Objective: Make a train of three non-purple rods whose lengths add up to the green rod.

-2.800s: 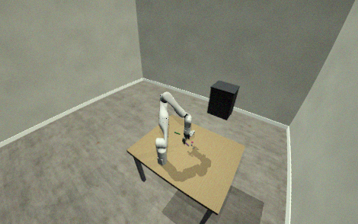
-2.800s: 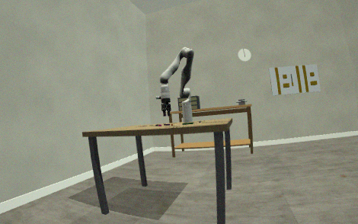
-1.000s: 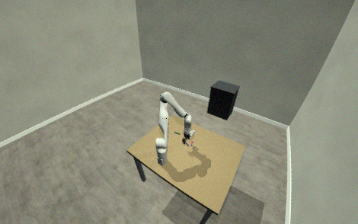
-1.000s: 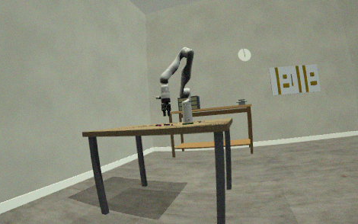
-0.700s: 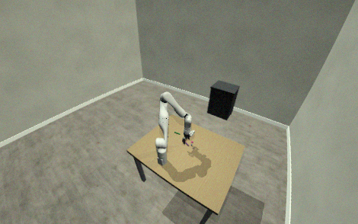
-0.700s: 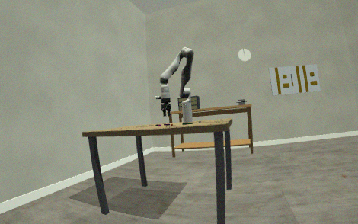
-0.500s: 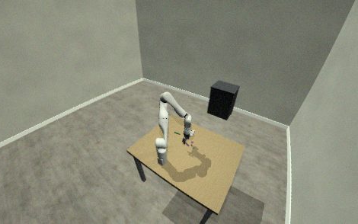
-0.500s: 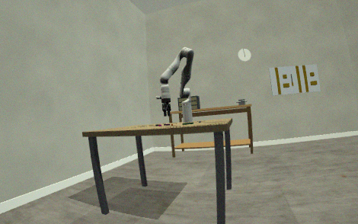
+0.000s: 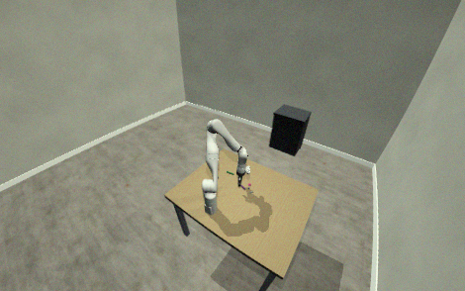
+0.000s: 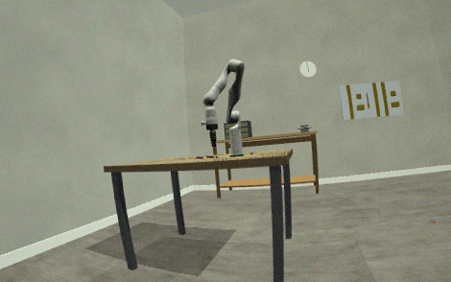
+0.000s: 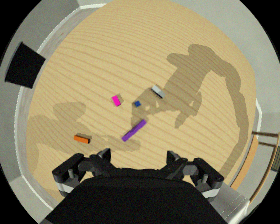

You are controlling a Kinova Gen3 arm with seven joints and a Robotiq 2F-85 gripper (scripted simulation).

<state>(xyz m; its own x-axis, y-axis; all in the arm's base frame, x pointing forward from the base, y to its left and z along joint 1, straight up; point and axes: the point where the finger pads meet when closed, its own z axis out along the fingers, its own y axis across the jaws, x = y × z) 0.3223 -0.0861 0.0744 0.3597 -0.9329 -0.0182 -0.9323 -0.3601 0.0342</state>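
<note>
I am hovering the gripper (image 11: 136, 163), fingers apart and empty; orange rod (image 11: 82, 139) lying toward the table's left edge, long axis crosswise.

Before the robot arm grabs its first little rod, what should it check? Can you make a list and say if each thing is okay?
1. Fingers wide open, nothing between them: ok.
2. Rods that could add up to eight in view, short orange rod, small magenta rod, tiny blue rod: cannot tell, these alone make seven; the small grey rod would make eight with orange and blue.
3. Long purple rod not chosen: ok, it lies untouched.
4. Green rod lying apart from the others on the wooden table: ok.
5. Train started: not ok, the rods lie scattered.
</note>
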